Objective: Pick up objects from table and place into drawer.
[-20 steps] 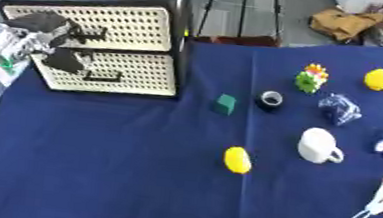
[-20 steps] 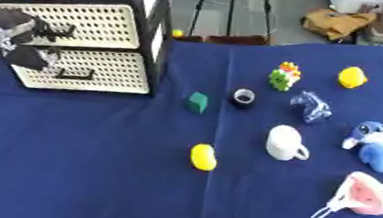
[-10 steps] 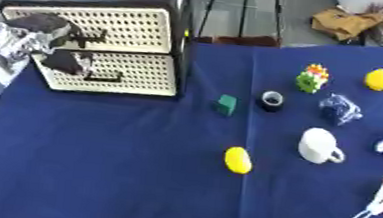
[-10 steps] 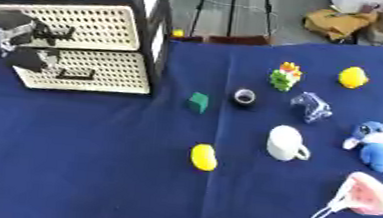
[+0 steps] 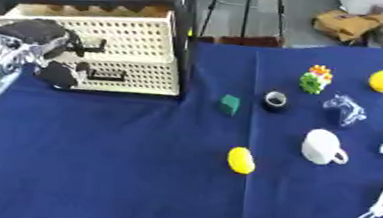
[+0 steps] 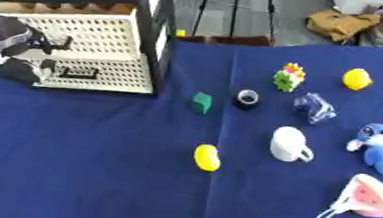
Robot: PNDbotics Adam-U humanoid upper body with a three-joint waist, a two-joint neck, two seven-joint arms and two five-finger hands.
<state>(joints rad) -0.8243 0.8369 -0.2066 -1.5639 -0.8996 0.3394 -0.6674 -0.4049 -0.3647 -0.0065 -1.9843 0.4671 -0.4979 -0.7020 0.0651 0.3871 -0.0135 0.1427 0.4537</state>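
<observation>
Fingers of the left hand curl at the upper drawer handle, at the surface's left edge. Toys lie right; near blue cloth is free.

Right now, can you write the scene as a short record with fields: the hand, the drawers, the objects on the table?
left hand: curled at the upper drawer's handle
right hand: not in view
drawer unit: cream, two drawers, far left of the table
upper drawer: pulled out a little
objects on blue cloth: white mug, yellow lemon-like piece, green cube, blue plush
</observation>
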